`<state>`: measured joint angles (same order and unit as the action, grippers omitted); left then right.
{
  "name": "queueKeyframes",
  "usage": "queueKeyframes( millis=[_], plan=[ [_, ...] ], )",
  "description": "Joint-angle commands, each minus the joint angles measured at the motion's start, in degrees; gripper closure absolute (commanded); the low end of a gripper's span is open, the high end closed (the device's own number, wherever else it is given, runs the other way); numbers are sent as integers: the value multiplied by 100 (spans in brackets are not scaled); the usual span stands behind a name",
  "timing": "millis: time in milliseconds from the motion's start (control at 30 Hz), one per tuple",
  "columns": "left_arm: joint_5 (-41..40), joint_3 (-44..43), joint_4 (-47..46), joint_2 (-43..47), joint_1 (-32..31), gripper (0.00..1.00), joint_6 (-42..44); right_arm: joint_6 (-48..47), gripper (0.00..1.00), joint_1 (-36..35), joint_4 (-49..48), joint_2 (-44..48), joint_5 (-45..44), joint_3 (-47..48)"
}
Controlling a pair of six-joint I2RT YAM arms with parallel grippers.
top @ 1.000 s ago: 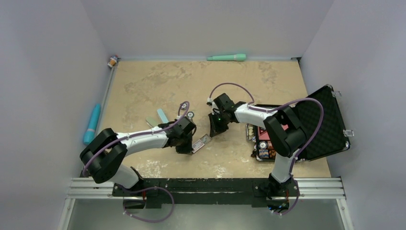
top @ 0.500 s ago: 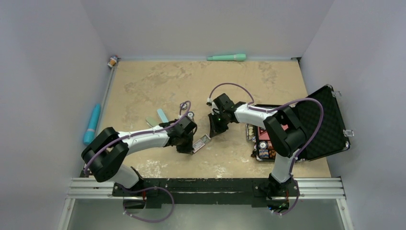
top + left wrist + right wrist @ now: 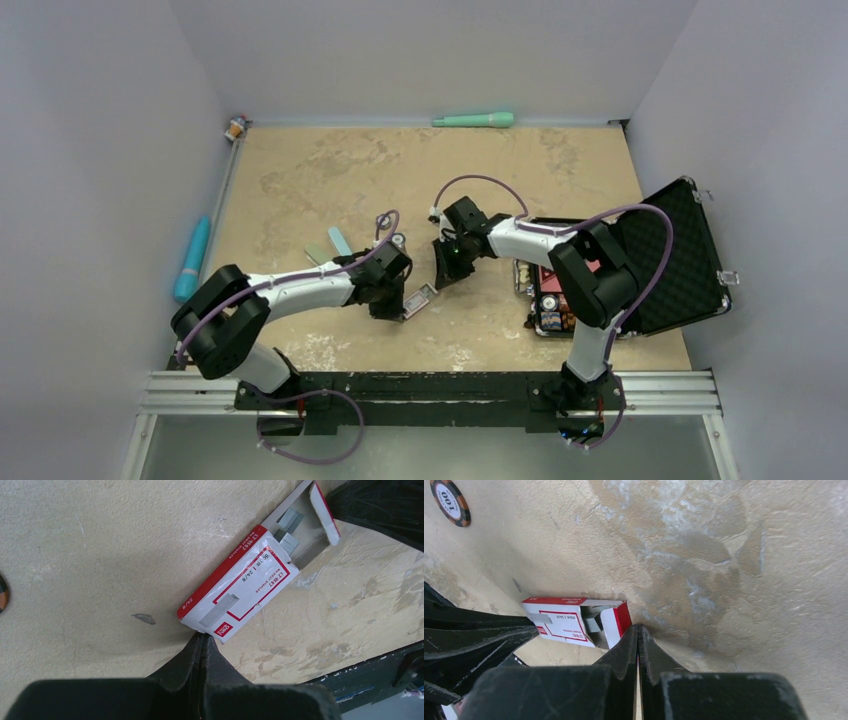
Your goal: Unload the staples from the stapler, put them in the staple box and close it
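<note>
No stapler can be made out in any view. A red and white staple box (image 3: 420, 298) lies on the tan table between the arms, its end flap (image 3: 325, 510) open with staple strips (image 3: 289, 527) inside. My left gripper (image 3: 385, 310) is shut and empty, its tip (image 3: 201, 636) touching the box's (image 3: 245, 580) near closed corner. My right gripper (image 3: 445, 278) is shut and empty, its tip (image 3: 638, 627) down at the table right beside the box's (image 3: 561, 620) open red flap (image 3: 616, 622).
A poker chip (image 3: 398, 240) lies just behind the left gripper. An open black case (image 3: 680, 255) with small items stands at the right. Two small pale sticks (image 3: 330, 245), a blue marker (image 3: 192, 258) at the left wall and a green pen (image 3: 475, 120) at the back.
My right gripper has edged slightly left toward the box's open end. The left gripper and the box have barely moved.
</note>
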<state>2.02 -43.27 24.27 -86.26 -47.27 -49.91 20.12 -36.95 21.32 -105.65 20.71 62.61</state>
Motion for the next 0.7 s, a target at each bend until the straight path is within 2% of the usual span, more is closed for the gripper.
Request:
queueKeyframes(
  millis=[0, 667],
  plan=[
    [-111, -63, -157, -204, 20, 100, 119, -70, 100, -99, -48, -66, 131, -73],
    [-81, -264, -107, -384, 24, 100, 227, -76, 100, -128, -40, -59, 138, -73]
  ],
)
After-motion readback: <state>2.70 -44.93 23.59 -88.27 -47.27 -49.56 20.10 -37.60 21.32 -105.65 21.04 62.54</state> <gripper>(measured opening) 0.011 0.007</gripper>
